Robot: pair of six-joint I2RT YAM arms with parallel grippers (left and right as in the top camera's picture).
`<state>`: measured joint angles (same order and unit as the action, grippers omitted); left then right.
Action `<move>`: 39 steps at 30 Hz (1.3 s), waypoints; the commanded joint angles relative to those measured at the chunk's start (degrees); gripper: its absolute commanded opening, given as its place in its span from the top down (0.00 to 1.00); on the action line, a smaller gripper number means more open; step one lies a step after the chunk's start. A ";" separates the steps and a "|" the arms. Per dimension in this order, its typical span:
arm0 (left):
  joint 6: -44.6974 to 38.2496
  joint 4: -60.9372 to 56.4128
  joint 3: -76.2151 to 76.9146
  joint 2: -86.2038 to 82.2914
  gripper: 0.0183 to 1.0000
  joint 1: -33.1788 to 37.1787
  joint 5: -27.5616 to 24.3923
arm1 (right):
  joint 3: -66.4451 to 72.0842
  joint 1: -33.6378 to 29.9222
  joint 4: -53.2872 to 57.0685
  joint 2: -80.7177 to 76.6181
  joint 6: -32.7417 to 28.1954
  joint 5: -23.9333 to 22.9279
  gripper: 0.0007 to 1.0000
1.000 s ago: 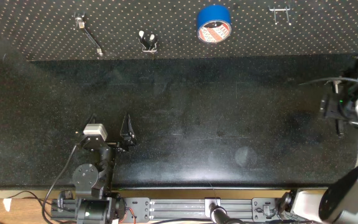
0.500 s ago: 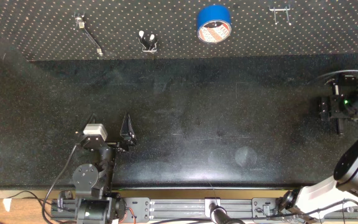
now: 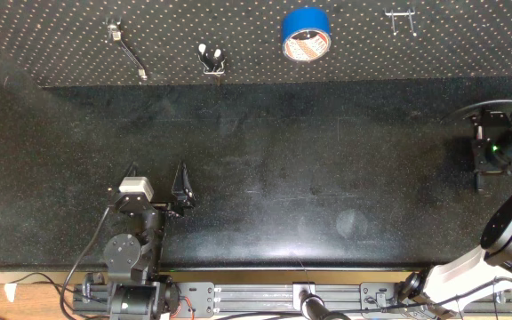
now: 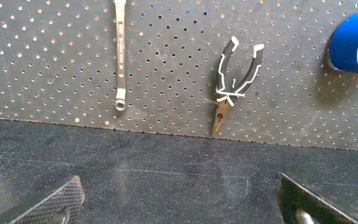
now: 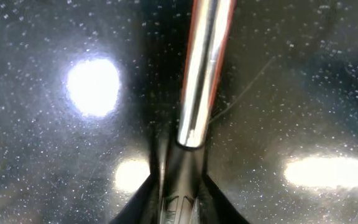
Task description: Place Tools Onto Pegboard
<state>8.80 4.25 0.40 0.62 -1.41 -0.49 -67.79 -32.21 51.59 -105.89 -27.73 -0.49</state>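
A black speckled worktop (image 3: 327, 160) carries bright glare patches (image 5: 92, 86); a pale wooden strip (image 3: 34, 272) edges it.

Shiny metal wrench (image 4: 121, 56), shiny smooth metal rod (image 5: 204, 68), smooth blue tape roll (image 4: 352, 43), smooth speckled table (image 3: 327, 160), matt pegboard (image 4: 42, 68)

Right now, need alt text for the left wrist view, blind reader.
A wrench, black-and-white pliers nose down, and a blue tape roll hang on a dark pegboard above a black worktop. The left tool is open in the foreground, holding nothing.
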 commanded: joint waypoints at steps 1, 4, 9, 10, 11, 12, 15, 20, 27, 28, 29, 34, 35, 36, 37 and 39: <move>-0.74 0.46 -0.09 -0.44 0.00 -0.17 -0.61 | 0.20 -0.02 -0.09 -1.16 -0.46 0.98 0.92; -0.74 0.46 -0.09 -0.44 0.00 -0.17 -0.61 | 0.20 -0.02 -1.38 1.51 0.94 1.86 0.92; -0.74 0.46 -0.09 -0.44 0.00 -0.17 -0.61 | 0.20 0.24 -7.10 20.55 12.17 13.44 0.92; -0.74 0.46 -0.09 -0.44 0.00 -0.17 -0.61 | 0.20 1.05 -8.33 24.22 15.04 15.56 0.93; -0.74 0.46 -0.09 -0.44 0.00 -0.17 -0.61 | 0.20 3.10 -9.44 27.98 17.29 16.70 0.93; -0.74 0.46 -0.09 -0.44 0.00 -0.17 -0.61 | 0.20 5.42 -10.14 30.49 18.45 16.68 0.93; -0.74 0.46 -0.09 -0.44 0.00 -0.17 -0.61 | 0.20 16.81 -12.35 35.41 19.17 16.61 0.93; -0.74 0.46 -0.09 -0.44 0.00 -0.17 -0.61 | 0.20 27.78 -15.52 32.83 19.17 15.54 0.93; -0.74 0.46 -0.09 -0.44 0.00 -0.17 -0.61 | 0.20 30.21 -19.52 26.18 20.24 14.67 0.93; -0.74 0.44 -0.09 -0.44 0.00 -0.17 -0.61 | 0.20 30.21 -20.46 25.18 20.24 14.64 0.93; -0.74 0.46 -0.09 -0.44 0.00 -0.17 -0.61 | 0.20 30.21 -21.46 24.33 20.24 14.60 0.93; -0.74 0.46 -0.09 -0.44 0.00 -0.17 -0.61 | 0.20 30.21 -25.11 21.88 23.30 12.07 0.92; -0.74 0.46 -0.09 -0.44 0.00 -0.17 -0.61 | 0.17 30.21 -25.11 21.20 24.17 12.07 0.92; -0.74 0.46 -0.09 -0.44 0.01 -0.17 -0.61 | 0.17 30.21 -24.96 20.59 25.18 12.07 0.92; -0.74 0.46 -0.09 -0.44 0.00 -0.17 -0.61 | 0.20 30.21 -24.72 20.17 25.73 12.11 0.90; -0.74 0.44 -0.09 -0.44 0.00 -0.17 -0.61 | 0.17 30.56 -24.24 19.47 26.01 12.11 0.77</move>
<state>8.80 4.25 0.40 0.62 -1.41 -0.49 -67.35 -2.17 27.24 -85.38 -3.97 12.56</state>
